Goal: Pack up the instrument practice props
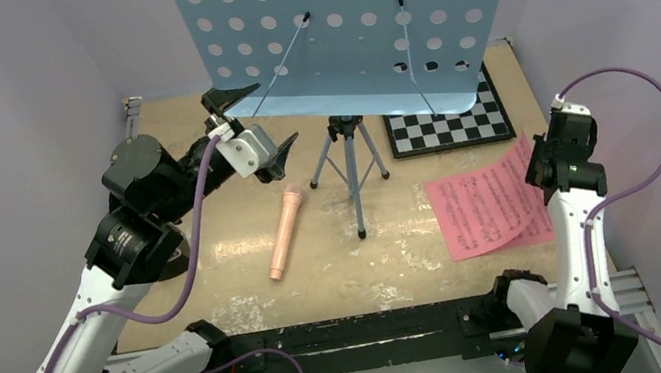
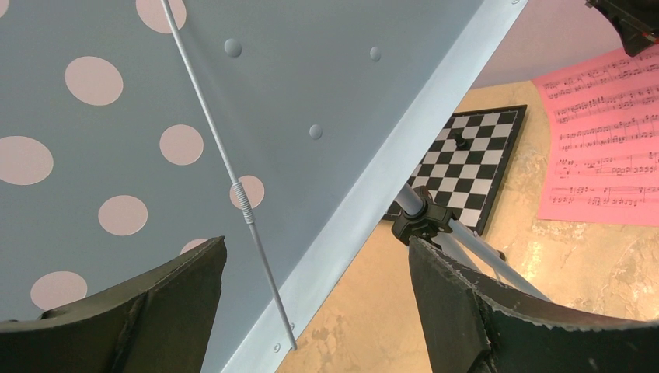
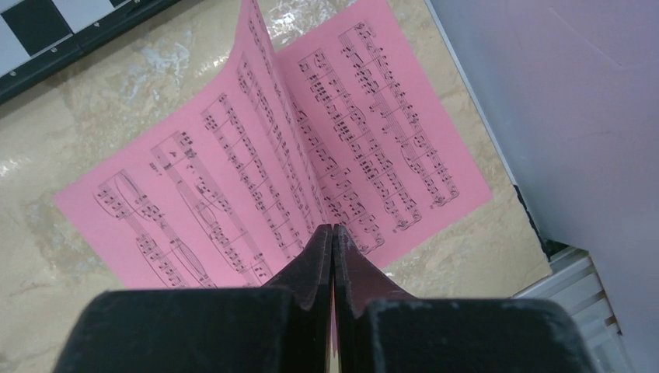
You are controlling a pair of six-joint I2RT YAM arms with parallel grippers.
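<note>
Nothing looks packed yet, folks: the right gripper is pinching a pink sheet-music page at the right, the left gripper is gaping wide beside the upright music stand, and the microphone is lying loose near its tripod.

**Left jaws wide at the stand, right jaws pinched shut**

The left arm rises from its base with the elbow bent and reaches toward the lower left corner of the music stand; the left gripper is turned on its side at that corner, fingers spread wide, holding nothing; the right arm stands folded to the right of the stand, wrist tipped downward; the right gripper is closed, pinching the raised edge of a pink sheet-music page.
</note>
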